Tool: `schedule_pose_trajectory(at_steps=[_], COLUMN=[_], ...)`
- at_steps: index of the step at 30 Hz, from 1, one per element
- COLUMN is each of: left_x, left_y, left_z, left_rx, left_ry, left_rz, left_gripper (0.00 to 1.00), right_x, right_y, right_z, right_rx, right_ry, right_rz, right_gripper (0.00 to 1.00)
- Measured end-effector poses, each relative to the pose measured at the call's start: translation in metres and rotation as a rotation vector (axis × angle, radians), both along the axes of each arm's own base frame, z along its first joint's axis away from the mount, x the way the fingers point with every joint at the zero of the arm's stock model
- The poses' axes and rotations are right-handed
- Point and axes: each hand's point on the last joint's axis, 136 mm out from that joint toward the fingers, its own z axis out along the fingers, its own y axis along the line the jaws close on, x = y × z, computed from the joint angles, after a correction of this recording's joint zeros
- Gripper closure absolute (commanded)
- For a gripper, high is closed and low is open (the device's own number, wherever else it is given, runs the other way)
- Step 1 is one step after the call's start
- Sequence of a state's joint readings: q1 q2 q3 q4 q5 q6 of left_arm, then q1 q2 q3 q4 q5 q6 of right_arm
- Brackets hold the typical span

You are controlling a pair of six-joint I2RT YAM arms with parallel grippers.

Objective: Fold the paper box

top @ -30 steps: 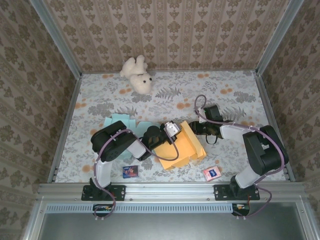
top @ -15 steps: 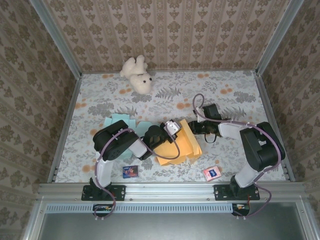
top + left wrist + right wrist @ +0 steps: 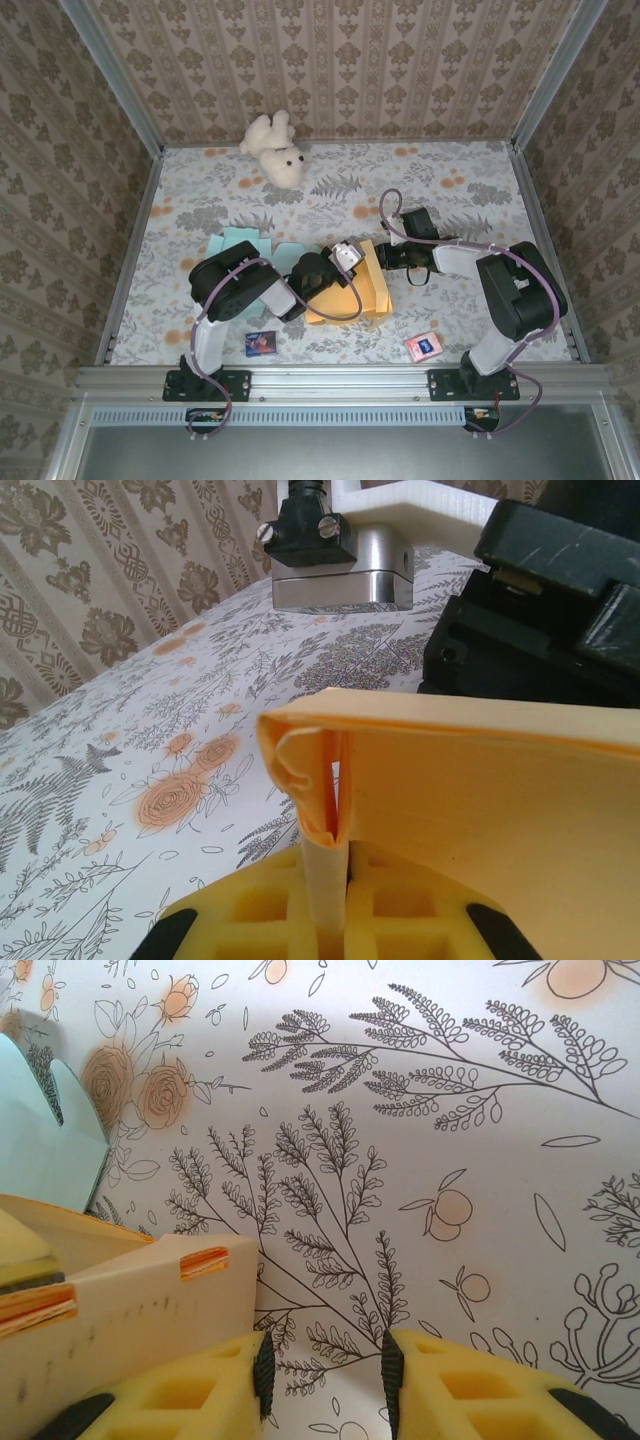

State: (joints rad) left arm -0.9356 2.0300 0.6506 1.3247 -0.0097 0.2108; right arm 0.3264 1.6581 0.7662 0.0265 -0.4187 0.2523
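The orange paper box (image 3: pixel 350 292) lies partly folded on the flowered table between the two arms. My left gripper (image 3: pixel 333 268) sits on the box's left part. In the left wrist view its yellow foam fingers (image 3: pixel 260 920) are shut on a thin upright flap of the box (image 3: pixel 480 800), the flap pinched in the seam between them. My right gripper (image 3: pixel 387 257) is at the box's upper right corner. In the right wrist view that gripper (image 3: pixel 323 1372) stands open over bare table, with the box's pale wall (image 3: pixel 130 1305) just left of its left finger.
A light blue paper piece (image 3: pixel 243 245) lies left of the box, and its edge (image 3: pixel 40 1140) also appears in the right wrist view. A white teddy bear (image 3: pixel 276 148) lies at the back. Near the front edge lie a blue card (image 3: pixel 260 343) and a pink card (image 3: pixel 423 346).
The orange box has drawn in toward the left and looks narrower. My right gripper has followed it leftward along its upper right edge. The left gripper has kept its hold.
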Motion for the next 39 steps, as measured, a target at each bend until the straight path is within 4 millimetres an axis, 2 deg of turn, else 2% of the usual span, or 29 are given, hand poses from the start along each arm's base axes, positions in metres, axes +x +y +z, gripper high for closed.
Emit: schedule_pose_trajectory(at_steps=[5, 8, 11, 16, 19, 21, 23, 26, 33, 39], left_x=[0.002, 0.003, 0.009, 0.026, 0.035, 0.038, 0.039, 0.039, 0.032, 0.030], left_y=[0.001, 0.001, 0.005, 0.021, 0.029, 0.032, 0.033, 0.032, 0.023, 0.018], left_z=[0.000, 0.005, 0.004, 0.002, 0.001, 0.001, 0.001, 0.001, 0.002, 0.005], left_rx=[0.003, -0.012, -0.023, -0.063, -0.087, -0.099, -0.108, -0.116, -0.117, -0.123], left_ry=[-0.002, -0.013, 0.003, 0.064, 0.096, 0.108, 0.117, 0.125, 0.126, 0.123], left_rz=[0.018, 0.029, 0.063, 0.159, 0.208, 0.226, 0.230, 0.224, 0.197, 0.180], left_gripper=[1.00, 1.00, 1.00, 1.00, 1.00, 1.00, 1.00, 1.00, 1.00, 1.00], right_x=[0.002, 0.003, 0.002, -0.006, -0.017, -0.022, -0.025, -0.023, -0.003, 0.018], right_y=[-0.005, -0.017, -0.029, -0.046, -0.055, -0.057, -0.057, -0.050, -0.018, 0.004], right_z=[0.001, 0.014, 0.046, 0.121, 0.149, 0.158, 0.159, 0.149, 0.117, 0.110], right_rx=[-0.044, -0.120, -0.149, -0.108, -0.082, -0.071, -0.075, -0.103, -0.173, -0.195], right_ry=[-0.016, -0.059, -0.142, -0.336, -0.400, -0.418, -0.412, -0.367, -0.276, -0.279], right_rz=[-0.033, -0.086, -0.157, -0.275, -0.313, -0.320, -0.313, -0.282, -0.168, -0.099], right_gripper=[0.61, 0.59, 0.56, 0.54, 0.53, 0.52, 0.52, 0.52, 0.52, 0.52])
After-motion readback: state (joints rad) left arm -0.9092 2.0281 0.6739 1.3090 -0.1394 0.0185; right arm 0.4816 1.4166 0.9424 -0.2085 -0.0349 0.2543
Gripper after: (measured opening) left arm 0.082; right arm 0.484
